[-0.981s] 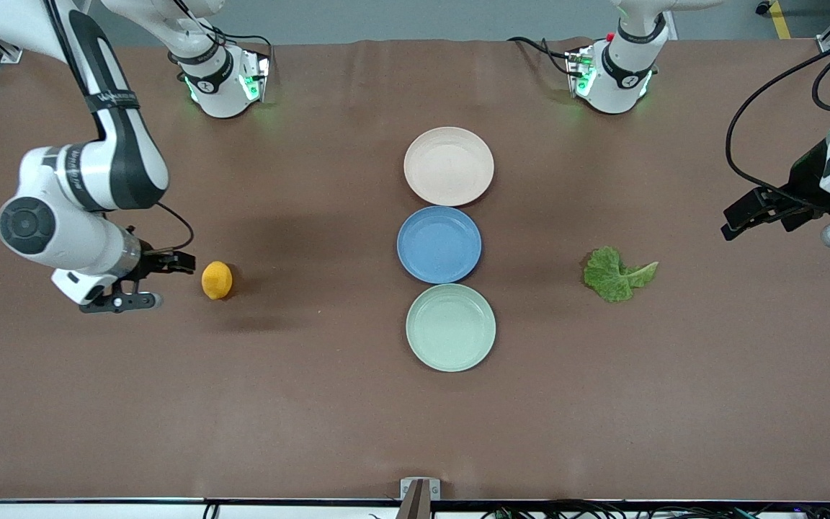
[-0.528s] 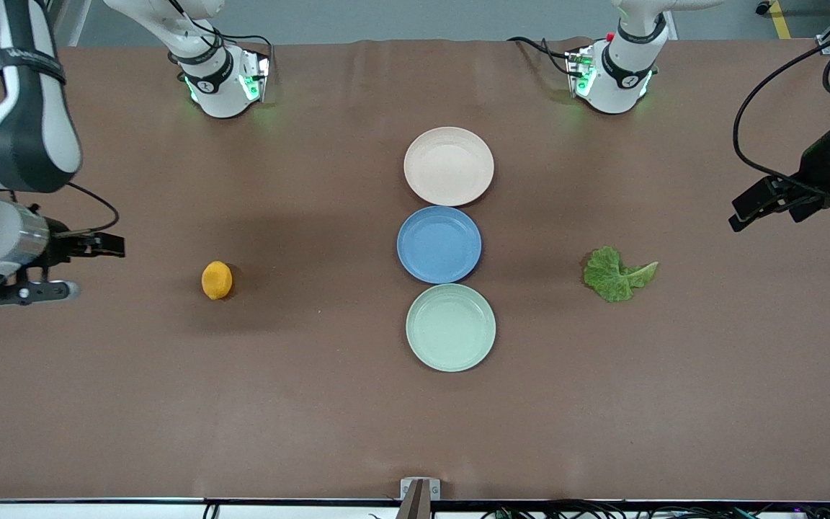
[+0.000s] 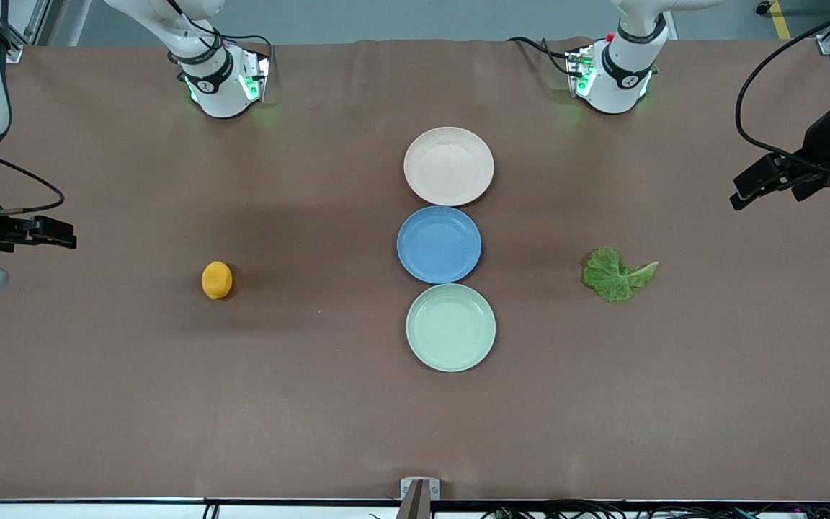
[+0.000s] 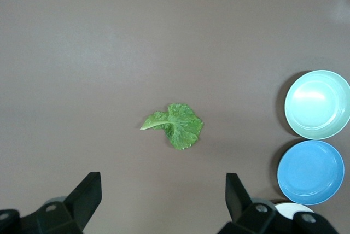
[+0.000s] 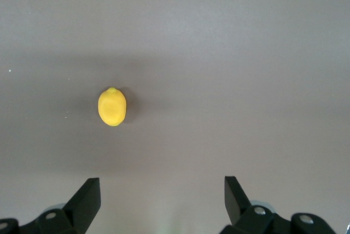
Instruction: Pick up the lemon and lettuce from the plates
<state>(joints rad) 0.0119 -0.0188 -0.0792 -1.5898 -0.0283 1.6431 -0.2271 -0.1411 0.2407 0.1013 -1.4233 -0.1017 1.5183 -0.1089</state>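
From my station I see the lemon [image 3: 217, 280] lying on the bare brown table [image 3: 314, 404] toward the right arm's end, well apart from all three plates; in the right wrist view the lemon [image 5: 112, 106] sits alone on the cloth, pointed end visible, nothing touching it.

Lettuce leaf [image 3: 617, 274] lies flat on the table toward the left arm's end, also off the plates; the left wrist view shows the leaf [image 4: 175, 126] crinkled, paler stalk end sticking out to one side.

Three plates stand in a row down the middle of the table: beige-pink plate [image 3: 449, 166] farthest from the front camera; blue plate [image 3: 439, 244] between; mint-green plate [image 3: 450, 327] nearest; neighbours touching or just about, I cannot tell which; all three hold nothing. Left wrist view catches the mint-green plate [image 4: 317, 104] and the blue plate [image 4: 310, 172].

Right gripper [image 3: 51, 232] hangs over the table edge at the right arm's end, well apart from the lemon; its fingers [image 5: 85, 201] stand wide apart in the right wrist view, nothing between them.

Left gripper [image 3: 750, 189] hangs over the table near the edge at the left arm's end, well apart from the lettuce; its fingers [image 4: 87, 194] likewise spread wide, holding nothing.
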